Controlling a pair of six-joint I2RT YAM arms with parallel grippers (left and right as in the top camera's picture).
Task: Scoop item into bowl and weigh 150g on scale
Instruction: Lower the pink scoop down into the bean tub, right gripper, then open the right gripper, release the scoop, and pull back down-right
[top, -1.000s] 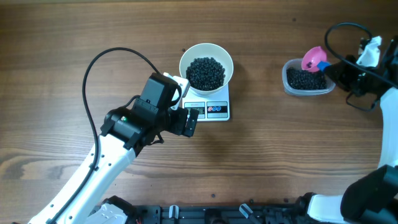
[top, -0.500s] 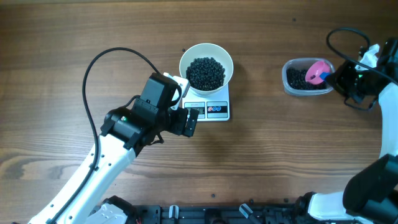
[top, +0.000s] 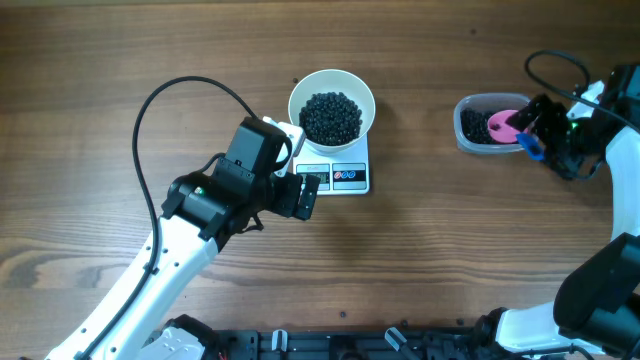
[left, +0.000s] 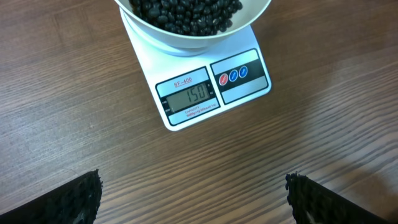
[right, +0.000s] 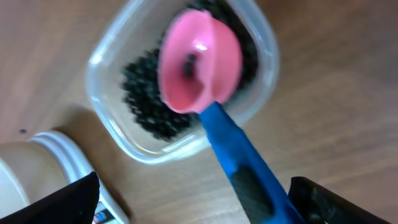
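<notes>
While the white bowl (top: 362, 88) sits on the 12 o'clock end of the scale (top: 352, 178), we see the item (top: 331, 117) heaped dark inside it, and the display (left: 188, 98) at the 6 o'clock end shows digits. Our left claw (left: 193, 186) hovers just beside the scale at its 8 o'clock, fingers spread wide with only bare worktop (top: 420, 260) between them. Well apart at 3 o'clock, the clear tub (top: 462, 138) holds more black pieces. The pink scoop (right: 199, 65) rests over it, its blue handle (right: 239, 165) running back between the fingers of our right claw (right: 194, 183), which stand wide apart, not clamped on it.
</notes>
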